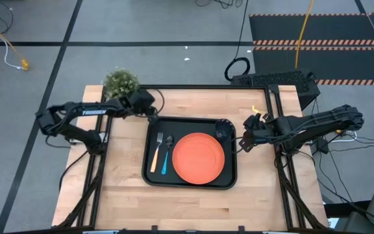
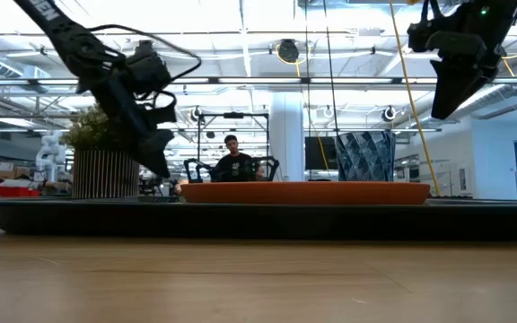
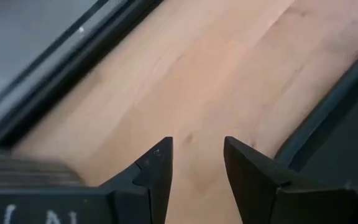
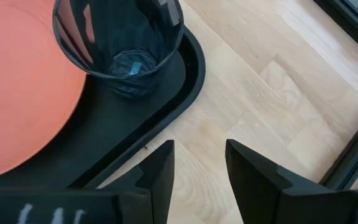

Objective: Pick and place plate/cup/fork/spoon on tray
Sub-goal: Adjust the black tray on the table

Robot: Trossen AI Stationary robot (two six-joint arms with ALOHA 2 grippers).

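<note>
A light wooden bench [image 1: 193, 201] on a black frame is seen from above, standing on a grey floor [image 1: 37, 71] marked with dark lines. Black mats with orange-striped edges [image 1: 317, 44] are laid on the floor beyond the bench, and a yellow cable [image 1: 302, 32] is run across them. A potted green plant [image 1: 121, 82] is placed at the bench's far left corner. In the low view, a large hall is shown with bright ceiling lights [image 2: 240, 18], overhead trusses and a white column [image 2: 287, 135]. A seated person [image 2: 233, 161] is visible far behind the bench.
</note>
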